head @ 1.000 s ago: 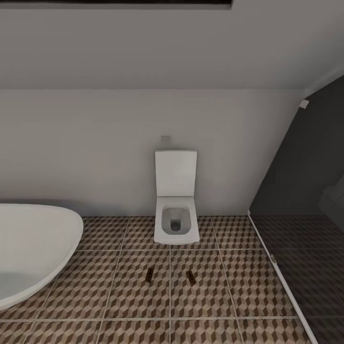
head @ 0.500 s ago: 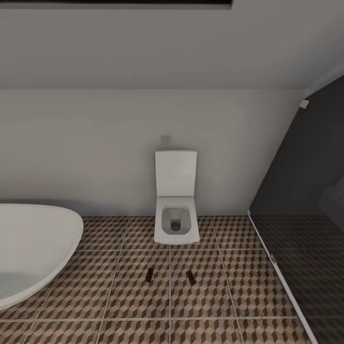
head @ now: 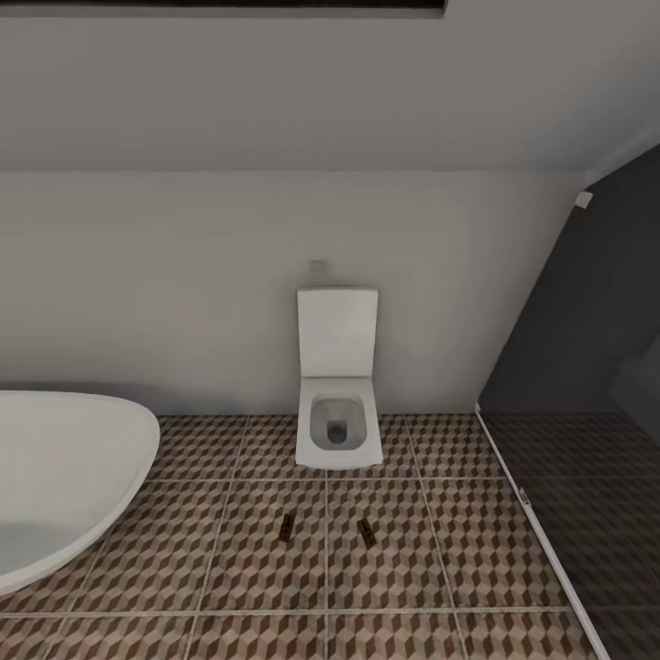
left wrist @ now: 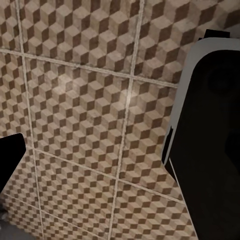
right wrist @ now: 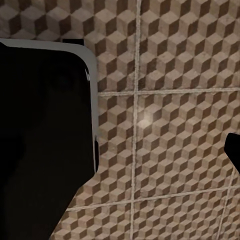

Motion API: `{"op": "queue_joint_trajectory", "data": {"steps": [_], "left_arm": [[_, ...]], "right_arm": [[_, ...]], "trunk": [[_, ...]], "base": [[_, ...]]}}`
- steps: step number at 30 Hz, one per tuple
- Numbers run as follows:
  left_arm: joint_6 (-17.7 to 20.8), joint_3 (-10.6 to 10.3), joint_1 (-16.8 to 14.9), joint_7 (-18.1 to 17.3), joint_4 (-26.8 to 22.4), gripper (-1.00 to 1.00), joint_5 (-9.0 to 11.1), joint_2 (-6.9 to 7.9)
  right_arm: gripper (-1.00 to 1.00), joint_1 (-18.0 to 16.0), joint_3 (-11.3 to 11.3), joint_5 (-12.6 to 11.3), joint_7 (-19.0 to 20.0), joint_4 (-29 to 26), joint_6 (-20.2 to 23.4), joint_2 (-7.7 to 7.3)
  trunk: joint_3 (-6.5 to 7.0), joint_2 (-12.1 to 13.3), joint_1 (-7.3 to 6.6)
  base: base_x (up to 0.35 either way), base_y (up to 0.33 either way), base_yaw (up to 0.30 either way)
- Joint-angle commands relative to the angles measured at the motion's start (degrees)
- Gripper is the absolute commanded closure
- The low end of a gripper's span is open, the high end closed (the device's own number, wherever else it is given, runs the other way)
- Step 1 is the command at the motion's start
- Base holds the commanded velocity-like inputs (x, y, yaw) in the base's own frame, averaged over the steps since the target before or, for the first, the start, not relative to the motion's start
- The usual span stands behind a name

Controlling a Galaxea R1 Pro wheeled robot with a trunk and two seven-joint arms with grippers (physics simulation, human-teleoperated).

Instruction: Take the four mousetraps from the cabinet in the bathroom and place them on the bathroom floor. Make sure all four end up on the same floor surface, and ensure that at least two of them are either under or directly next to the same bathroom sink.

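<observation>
**Two mousetraps on the tiles in front of the toilet**

You see two mousetraps lying flat on the bathroom floor, which has the brown, beige and white cube pattern. The left mousetrap and the right mousetrap are small dark strips, too small to show their parts. They lie apart from each other, one on each side of a grout line, both near the white toilet and in front of it. The white bathtub is well apart, on the left.

Your wrist cameras both look down at the tiles. In each view only one dark finger of the pincer and a dark body are visible, so I cannot tell if the left pincer or the right pincer is wide or narrow.

Compared with the earlier pictures, nothing has moved.
</observation>
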Motion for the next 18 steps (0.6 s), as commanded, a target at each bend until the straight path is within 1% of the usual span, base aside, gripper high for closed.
{"op": "queue_joint_trajectory", "data": {"steps": [1,18], "left_arm": [[-0.3,-0.4,0.0,-0.1,0.2,-1.0,0.4,-0.01],[-0.4,-0.5,0.0,-0.1,0.1,-1.0,0.3,0.16]], "right_arm": [[-1.0,0.0,0.5,-0.5,-0.1,0.0,-0.1,0.02],[-1.0,0.0,0.5,-0.6,0.1,-0.2,-0.7,0.32]], "trunk": [[-0.1,-0.1,0.03],[-0.1,-0.1,0.03]], "base": [[0.0,0.0,0.0],[0.0,0.0,0.0]]}}
